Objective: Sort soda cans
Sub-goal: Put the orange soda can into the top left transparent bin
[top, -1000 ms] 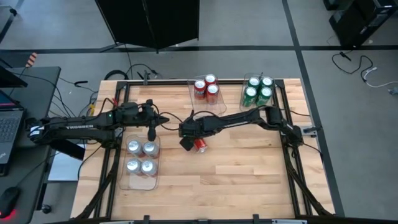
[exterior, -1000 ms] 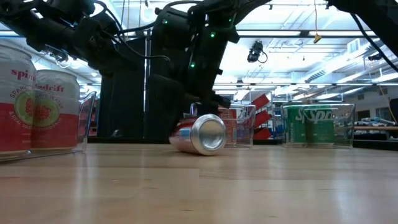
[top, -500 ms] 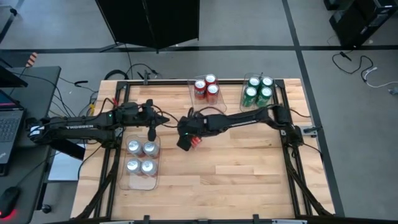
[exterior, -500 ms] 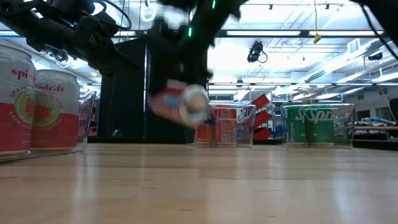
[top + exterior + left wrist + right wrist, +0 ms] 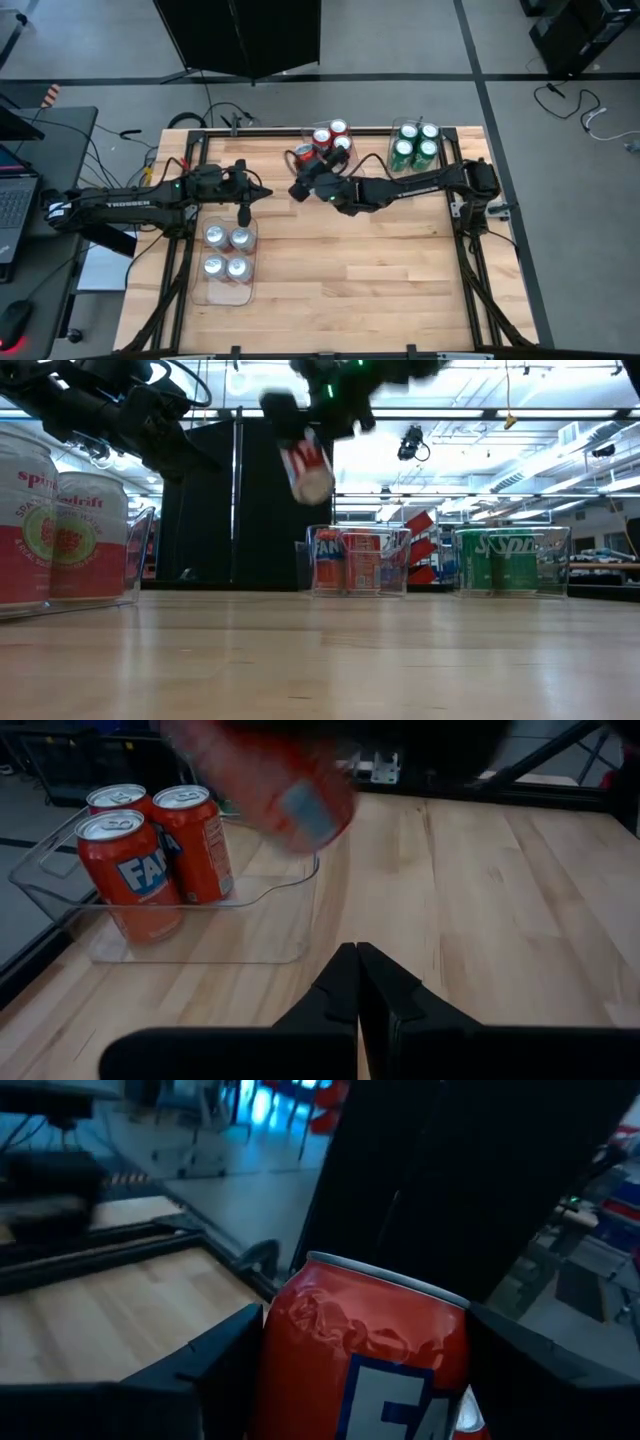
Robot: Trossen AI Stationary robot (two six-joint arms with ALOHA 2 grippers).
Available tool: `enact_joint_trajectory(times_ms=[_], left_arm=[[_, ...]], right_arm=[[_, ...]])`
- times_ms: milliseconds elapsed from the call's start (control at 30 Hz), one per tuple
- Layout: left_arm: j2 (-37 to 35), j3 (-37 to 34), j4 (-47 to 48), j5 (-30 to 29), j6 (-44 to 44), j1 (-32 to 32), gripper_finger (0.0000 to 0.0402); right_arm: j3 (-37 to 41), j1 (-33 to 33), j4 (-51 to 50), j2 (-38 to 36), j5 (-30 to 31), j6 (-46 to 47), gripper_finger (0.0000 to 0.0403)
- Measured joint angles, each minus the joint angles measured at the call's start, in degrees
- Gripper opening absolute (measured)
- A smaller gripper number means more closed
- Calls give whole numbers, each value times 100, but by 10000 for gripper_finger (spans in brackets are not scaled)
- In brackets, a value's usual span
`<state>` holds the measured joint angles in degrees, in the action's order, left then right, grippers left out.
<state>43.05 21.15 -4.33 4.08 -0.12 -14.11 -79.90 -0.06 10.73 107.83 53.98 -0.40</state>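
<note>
My right gripper (image 5: pixel 305 168) is shut on a red soda can (image 5: pixel 301 157) in the air, just left of the clear bin (image 5: pixel 309 131) that holds three red cans (image 5: pixel 332 140). In the low view that can (image 5: pixel 304 458) hangs tilted, high above the table. Four green cans (image 5: pixel 414 143) stand in a bin at the far right. Four silver cans (image 5: pixel 227 252) stand in a bin at the near left. My left gripper (image 5: pixel 245 211) is shut and hovers over that bin's far end. My right gripper pinches the red can's side wall (image 5: pixel 300 1350) between its two fingers (image 5: pixel 215 1365), one on each side of the body. The can is lifted clear of the table and tilted, its rim (image 5: pixel 385 1278) pointing away from the wrist.
The red-can bin (image 5: pixel 250 910) has an open slot at its near left corner, below the held can. Black frame rails (image 5: pixel 190 170) run along the table's sides. Bare wood (image 5: pixel 380 270) fills the middle and near right of the table.
The red can lay on its side on the table's middle. My right gripper has lifted it clear, carried it up and toward the far edge beside the red-can bin, and turned it from lying flat to tilted upright.
</note>
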Motion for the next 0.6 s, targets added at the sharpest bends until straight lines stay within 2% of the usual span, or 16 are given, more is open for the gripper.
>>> enact_joint_trajectory(times_ms=[167,267,433,600], left_arm=[[0,2,-75,0,-2,0,1],[2,2,-227,1,-11,0,1],[64,27,-692,2,-166,-2,1],[470,511,-704,106,-143,-138,1]], right_arm=[[1545,-377,2929,10,-78,-586,287],[2216,-543,4087,75,-454,-691,287],[2797,-708,4576,87,-1079,-767,287],[2924,-786,4634,87,-1324,-1334,287]])
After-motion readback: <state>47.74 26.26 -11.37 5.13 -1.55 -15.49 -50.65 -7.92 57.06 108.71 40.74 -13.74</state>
